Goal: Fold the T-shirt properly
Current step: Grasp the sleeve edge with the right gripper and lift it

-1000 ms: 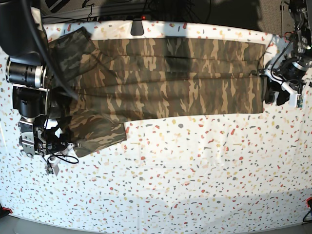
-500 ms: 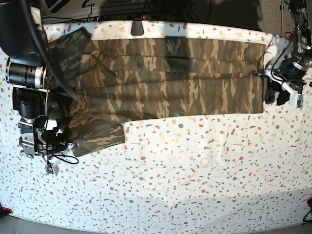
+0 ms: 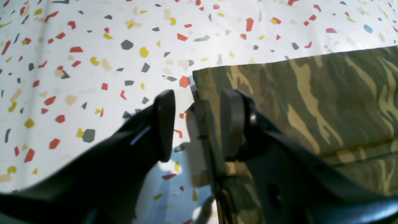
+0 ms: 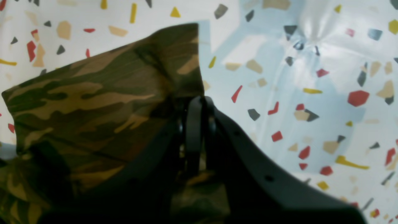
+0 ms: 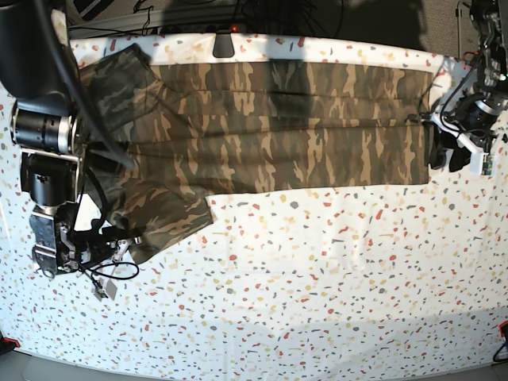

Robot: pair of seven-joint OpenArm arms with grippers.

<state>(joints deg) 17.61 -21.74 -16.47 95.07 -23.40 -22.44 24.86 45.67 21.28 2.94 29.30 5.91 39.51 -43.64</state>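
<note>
**Camouflage shirt on speckled table, both hem ends attended**

Nearest the base camera: a broad run of white tabletop (image 5: 317, 278) flecked with red, yellow, grey and tan chips, bare from the front edge up to the shirt's lower fold.

Item: the T-shirt (image 5: 286, 135), soft cloth in olive, brown and tan streaks, lies flat as a long folded band across the far half of the table, its far edge close to the table's back border. One sleeve (image 5: 163, 214) angles out toward the front at the base view's left.

Right gripper (image 4: 197, 124): black, smooth, curved fingers pressed together, pinching the side edge of that sleeve, which rises in a tented peak above the table. Open tabletop lies beyond it.

Left gripper (image 3: 196, 124): black jaws apart, straddling the straight hem edge at the shirt's other end, one pad (image 3: 231, 124) over the cloth, the other (image 3: 164, 124) over the speckled surface. Whether the pads touch the cloth cannot be told.
</note>
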